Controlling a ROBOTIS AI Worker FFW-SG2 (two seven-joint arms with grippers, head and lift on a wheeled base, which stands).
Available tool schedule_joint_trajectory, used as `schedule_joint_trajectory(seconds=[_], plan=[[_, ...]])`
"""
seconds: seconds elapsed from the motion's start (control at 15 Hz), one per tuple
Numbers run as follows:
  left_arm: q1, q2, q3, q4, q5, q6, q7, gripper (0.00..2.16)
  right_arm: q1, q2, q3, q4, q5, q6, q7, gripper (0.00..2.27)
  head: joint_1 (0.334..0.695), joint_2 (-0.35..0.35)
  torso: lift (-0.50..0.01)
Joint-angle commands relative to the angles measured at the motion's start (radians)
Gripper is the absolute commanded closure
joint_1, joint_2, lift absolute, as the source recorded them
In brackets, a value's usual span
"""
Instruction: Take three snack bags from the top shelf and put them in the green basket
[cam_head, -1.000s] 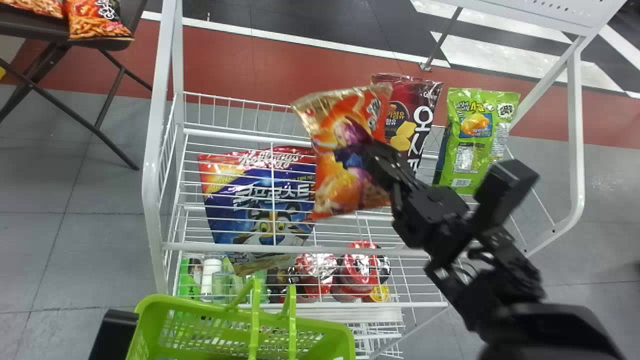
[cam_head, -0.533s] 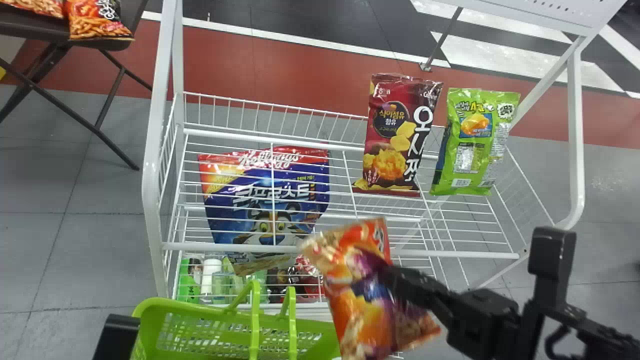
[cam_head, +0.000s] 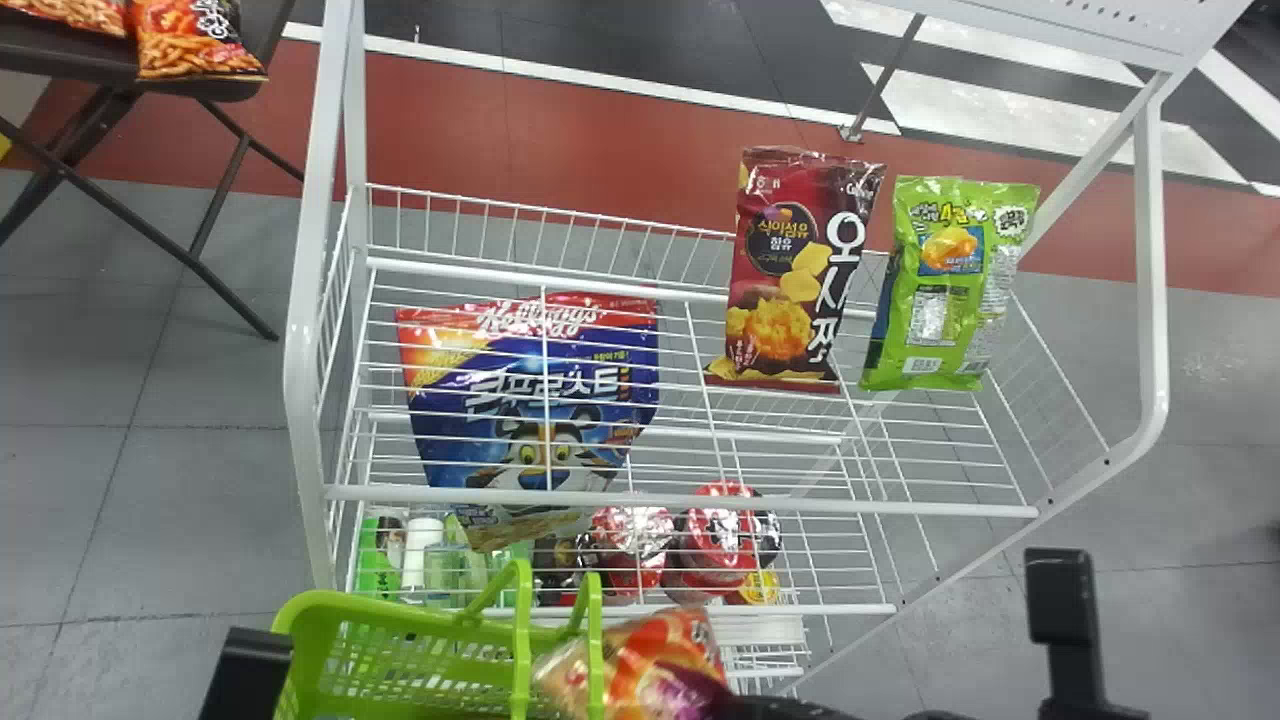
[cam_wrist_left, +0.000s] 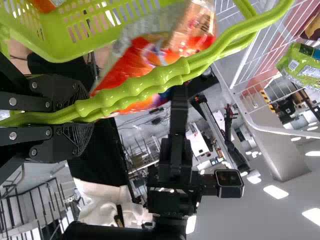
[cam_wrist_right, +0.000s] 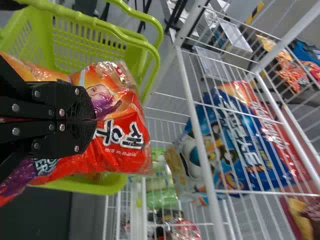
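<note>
Orange, slippery-looking, likely light and crushable. Best held mid-body, with right gripper closed there on the snack bag, near, at the right end of the green basket; with left gripper clamped round the handles.

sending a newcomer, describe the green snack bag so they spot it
Find the white wire rack, then the right end of its top shelf. The snack bag there is bright green with a blue panel, unlike the dark red bag beside it.
</note>
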Motion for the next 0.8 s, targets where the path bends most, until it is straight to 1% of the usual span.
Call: schedule_joint_trajectory(seconds=[0.0,0.07,0.13,0.2,0.27,0.33,0.4,0.47,0.6,0.73], plan=[[-0.002,0.002,-0.009,0.001,-0.002,-0.002,0.004,1.05,0.004,-0.005,0.035,0.009,-0.002,0.006,0.052,2.23,0.695,-0.35,-0.029],[-0.003,-0.001,-0.006,0.002,-0.002,-0.015,0.0,1.05,0.004,-0.007,0.052,0.021,-0.001,0.006,0.061,2.22,0.695,-0.35,-0.029],[0.0,-0.001,-0.009,0.001,-0.001,-0.024,0.0,1.05,0.001,-0.016,0.074,0.035,0.007,0.006,0.055,2.22,0.695,-0.35,-0.029],[-0.002,-0.004,-0.011,0.001,0.001,-0.018,0.011,1.05,-0.025,-0.025,0.104,0.029,0.038,0.006,0.052,2.14,0.695,-0.35,-0.029],[-0.008,-0.007,-0.012,0.002,0.006,-0.015,0.011,1.05,-0.055,-0.034,0.131,0.021,0.053,0.006,0.063,1.97,0.695,-0.35,-0.029],[-0.02,-0.004,-0.012,0.001,0.004,0.05,0.028,1.05,-0.062,-0.06,0.193,0.03,0.096,0.006,0.06,1.17,0.695,-0.35,-0.029],[-0.026,-0.002,-0.004,0.001,0.01,0.065,0.025,1.05,-0.058,-0.06,0.215,0.055,0.131,0.006,0.067,0.03,0.695,-0.35,-0.029],[-0.035,-0.002,-0.004,0.001,0.018,0.068,0.025,1.05,-0.055,-0.057,0.203,0.104,0.108,0.006,0.064,0.0,0.695,-0.35,-0.029],[-0.035,-0.002,-0.015,0.005,0.021,0.062,0.019,1.05,-0.096,-0.056,0.177,0.176,0.082,0.006,0.066,0.01,0.695,-0.35,-0.029],[-0.035,-0.004,-0.015,0.008,0.019,0.059,0.016,1.05,-0.098,-0.054,0.177,0.179,0.072,0.006,0.069,0.01,0.695,-0.35,-0.029]])
